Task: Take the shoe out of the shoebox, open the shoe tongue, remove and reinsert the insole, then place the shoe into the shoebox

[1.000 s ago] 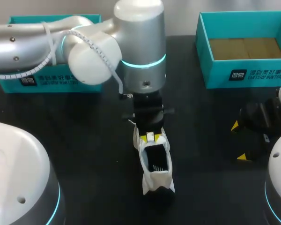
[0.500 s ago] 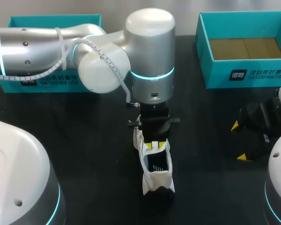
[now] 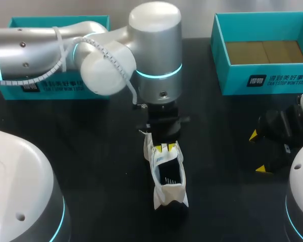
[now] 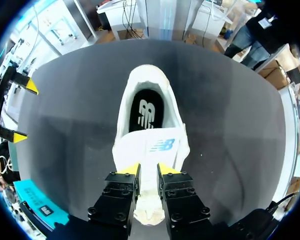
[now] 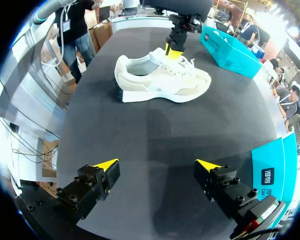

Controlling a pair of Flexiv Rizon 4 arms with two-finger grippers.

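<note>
- The shoe (image 3: 167, 174) is a white sneaker sitting upright on its sole, pretty much in the middle of the black worktop (image 3: 91, 151). It's out on the bare surface, not inside either box.
- Its heel end points back toward the robot's side, and the toe end is tucked under the left arm's wrist in the head view.
- The left arm comes in from the left and goes straight down over the shoe. The left fingers (image 4: 129, 170) are nearly together with just a thin gap, and the white tongue (image 4: 152, 147) sits in that gap, so they're pinching the tongue from both sides well below its top edge.
- Just past the tongue you can look right down into the opening. The black insole (image 4: 146, 107) is lying flat inside the shoe.
- The right fingers (image 5: 106, 166) are spread wide open with nothing between them. They hang over bare worktop off to the right, well apart from the shoe, and that wrist view sees the shoe side-on.
- One teal shoebox (image 3: 242, 75) is at the far right of the worktop. It's open on top with a brown cardboard bottom showing.
- The second teal box (image 3: 91, 92) is at the far left, mostly hidden behind the left arm, so I can't tell what's in it.
</note>
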